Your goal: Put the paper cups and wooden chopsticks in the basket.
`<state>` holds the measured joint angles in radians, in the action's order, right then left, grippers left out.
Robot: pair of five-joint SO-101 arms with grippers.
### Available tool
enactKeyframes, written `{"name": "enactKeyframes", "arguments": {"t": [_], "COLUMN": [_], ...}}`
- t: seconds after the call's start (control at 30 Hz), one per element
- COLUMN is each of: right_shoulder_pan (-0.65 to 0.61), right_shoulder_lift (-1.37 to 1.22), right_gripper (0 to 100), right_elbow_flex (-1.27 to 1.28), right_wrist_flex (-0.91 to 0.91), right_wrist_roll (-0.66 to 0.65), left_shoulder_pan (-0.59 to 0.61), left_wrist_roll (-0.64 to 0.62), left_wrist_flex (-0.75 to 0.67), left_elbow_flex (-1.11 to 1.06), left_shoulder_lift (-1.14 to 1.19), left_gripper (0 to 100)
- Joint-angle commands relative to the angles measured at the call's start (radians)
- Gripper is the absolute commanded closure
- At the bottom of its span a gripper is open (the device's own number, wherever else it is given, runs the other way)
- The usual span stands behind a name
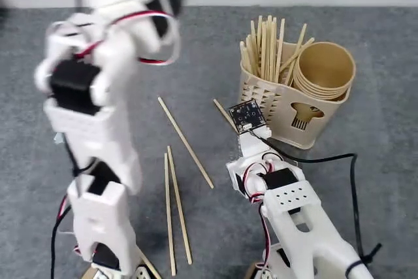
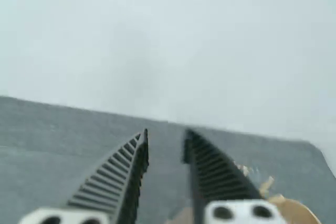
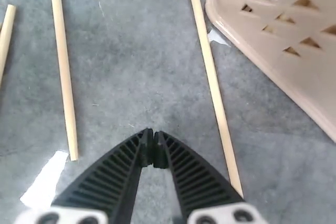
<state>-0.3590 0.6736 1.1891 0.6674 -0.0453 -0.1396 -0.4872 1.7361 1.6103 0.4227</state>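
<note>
The right hand is clenched on nothing, its tips pressed together over bare bench. The near chopstick lies just beside it, flat, and close to the foot of the basket. The left hand is released a little, also without load, and it is raised toward the wall.

The main risk, I think, is the grasp itself. If the right hand goes down clenched, it only presses the bench or pushes the near chopstick away. When it opens, the outer finger may catch the basket wall, because there is little room between the two. A push there can slide the basket or shake the standing chopsticks and the cups inside it. A thin stick lying flat can also roll or turn out of the fingers.

Some loose chopsticks lie well apart from the basket, so they need a longer carry, with more chance to drop.

In the high view the right arm covers part of the near chopstick, and the left arm is blurred. I cannot count the stacked cups. One stick at the lower edge is cut off.
</note>
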Motion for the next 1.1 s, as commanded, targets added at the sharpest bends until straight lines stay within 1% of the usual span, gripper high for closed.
{"name": "enactKeyframes", "arguments": {"t": [0.0,0.07,0.13,0.27,0.37,0.43,0.6,0.67,0.77,0.87,1.0,1.07], "right_shoulder_pan": [-0.01,-0.01,-0.01,-0.012,-0.056,-0.093,-0.186,-0.217,-0.236,-0.246,-0.246,-0.246], "right_shoulder_lift": [0.087,0.128,0.156,0.17,0.17,0.17,0.17,0.17,0.168,0.136,-0.004,-0.09], "right_gripper": [98.7,98.7,98.9,98.7,98.7,98.7,98.3,95.7,92.6,92.5,92.4,92.1], "right_elbow_flex": [-0.029,-0.032,-0.063,-0.198,-0.293,-0.328,-0.348,-0.353,-0.361,-0.402,-0.494,-0.549], "right_wrist_flex": [-0.007,0.022,0.073,0.226,0.315,0.34,0.341,0.341,0.341,0.352,0.374,0.38], "right_wrist_roll": [-0.023,-0.078,-0.11,-0.112,-0.117,-0.118,-0.115,-0.11,-0.074,-0.055,-0.054,-0.049], "left_shoulder_pan": [0.071,0.106,0.147,0.206,0.227,0.244,0.284,0.293,0.304,0.311,0.347,0.37], "left_wrist_roll": [0.103,0.138,0.141,0.141,0.144,0.144,0.143,0.143,0.143,0.143,0.141,0.141], "left_wrist_flex": [0.023,0.023,0.023,0.021,0.017,0.015,0.014,0.008,-0.043,-0.133,-0.276,-0.325], "left_elbow_flex": [0.051,-0.01,-0.124,-0.461,-0.731,-0.883,-1.182,-1.299,-1.491,-1.704,-1.994,-2.126], "left_shoulder_lift": [-0.081,-0.106,-0.149,-0.282,-0.405,-0.485,-0.666,-0.735,-0.847,-0.993,-1.227,-1.32], "left_gripper": [98,99,99,99,99,99,99,99,99,99,99,99]}}
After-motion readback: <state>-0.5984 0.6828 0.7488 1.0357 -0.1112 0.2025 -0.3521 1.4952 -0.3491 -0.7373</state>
